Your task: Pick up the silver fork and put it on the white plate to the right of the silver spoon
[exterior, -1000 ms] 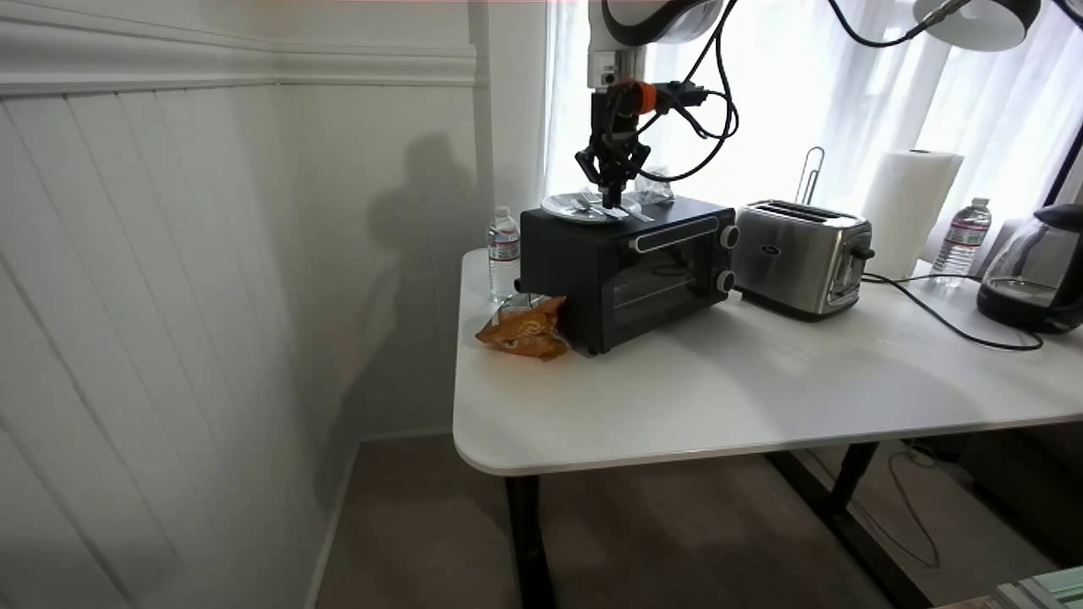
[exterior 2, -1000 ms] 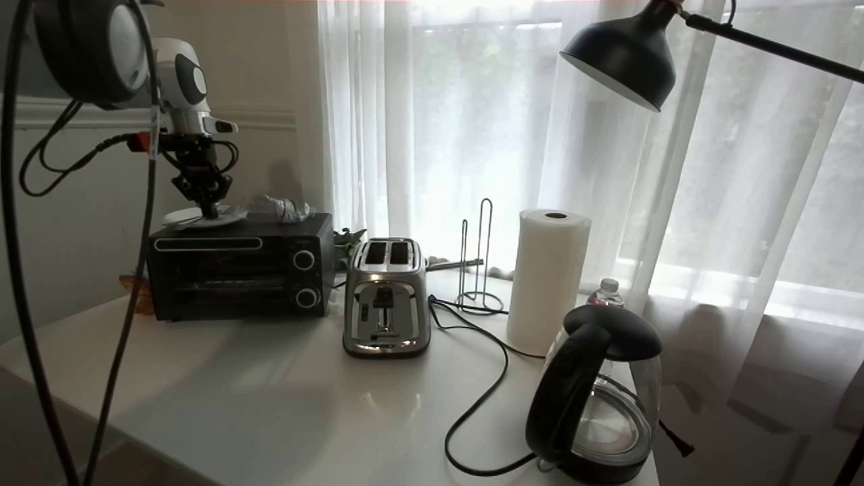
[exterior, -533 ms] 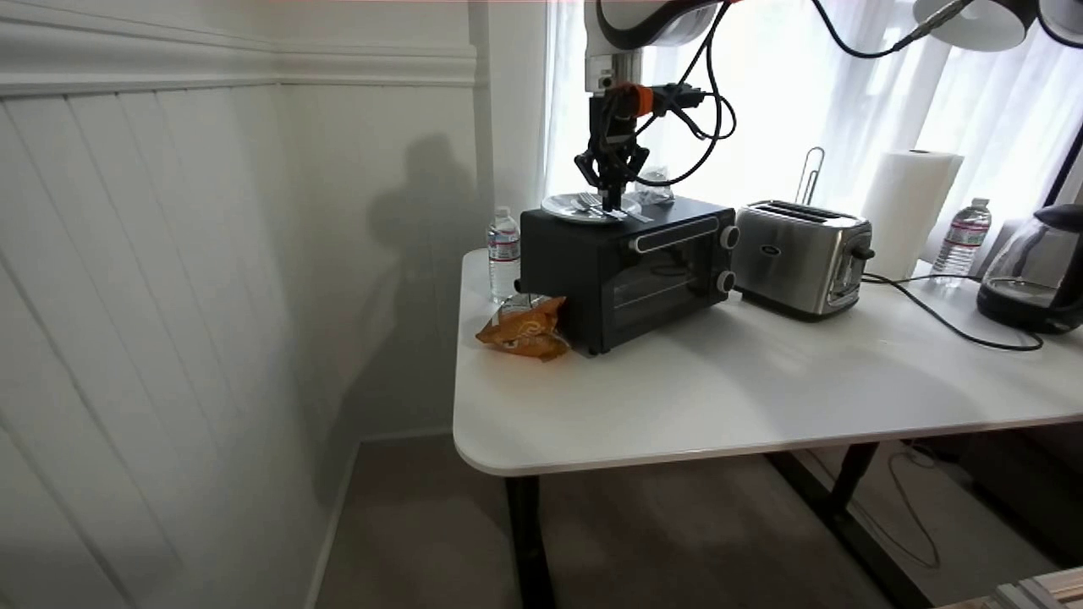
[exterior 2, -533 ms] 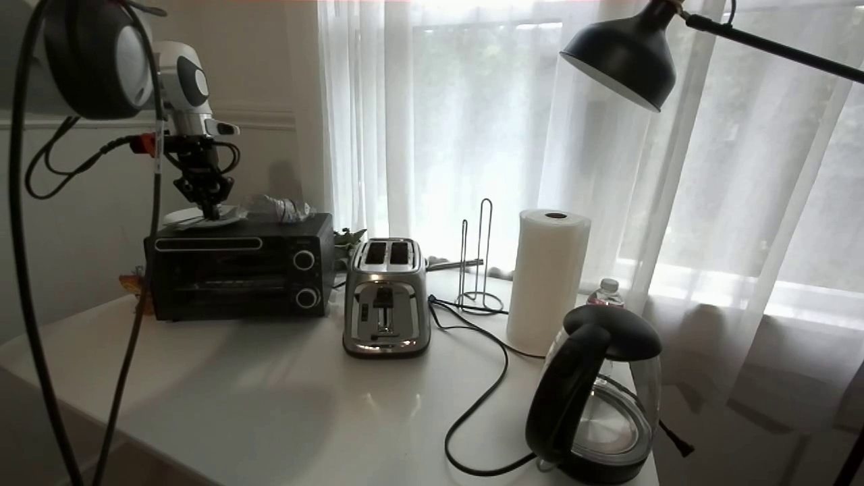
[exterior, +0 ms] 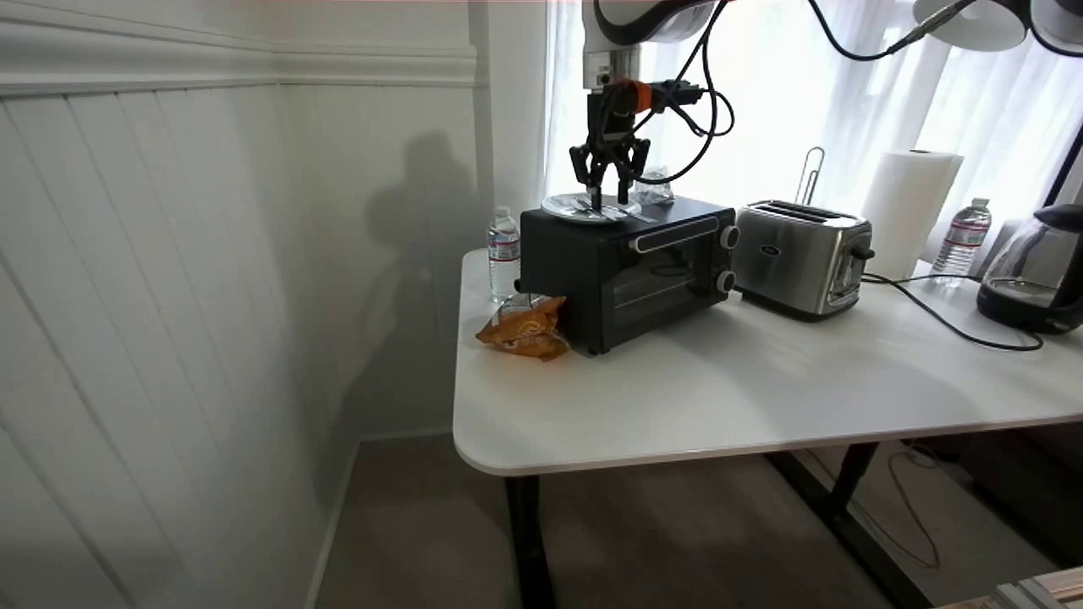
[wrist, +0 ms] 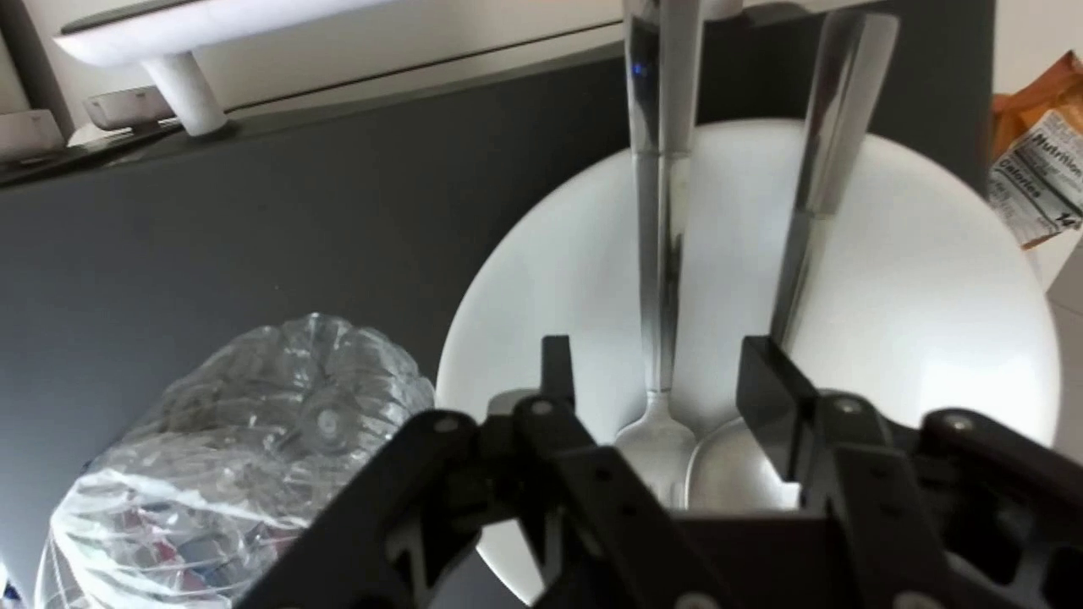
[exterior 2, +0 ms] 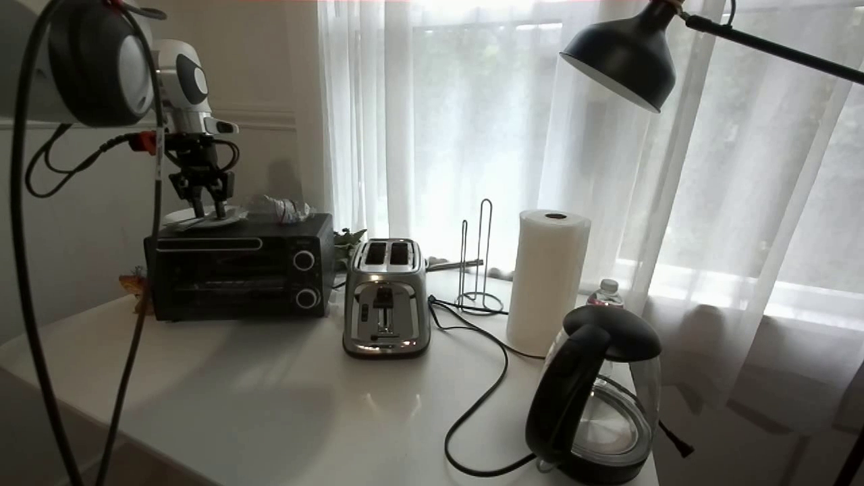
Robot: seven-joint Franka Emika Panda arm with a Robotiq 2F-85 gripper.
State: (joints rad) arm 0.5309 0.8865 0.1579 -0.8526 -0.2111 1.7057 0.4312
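The silver fork [wrist: 661, 254] lies on the white plate [wrist: 948, 296] in the wrist view, its handle reaching out over the rim. The silver spoon [wrist: 838, 139] lies beside it on the plate, to its right in this view. The fork's head touches or nearly touches the spoon's bowl. My gripper [wrist: 651, 372] is open, with a finger on each side of the fork and a gap to it. The right finger covers part of the spoon. The fork's tines are mostly hidden. In both exterior views the gripper [exterior: 609, 201] [exterior 2: 208, 211] stands low over the plate [exterior: 558, 207] [exterior 2: 179, 216].
The plate sits on a black toaster oven [exterior: 563, 254]. Crumpled clear plastic [wrist: 279, 440] lies beside the plate on the oven. An orange snack bag [exterior: 526, 330] and a water bottle [exterior: 504, 254] stand by the oven's side. A silver toaster [exterior 2: 386, 304] stands beside the oven.
The gripper's fingers, together in the earlier frames, spread apart. The fork, which seemed held before, now lies free on the plate.
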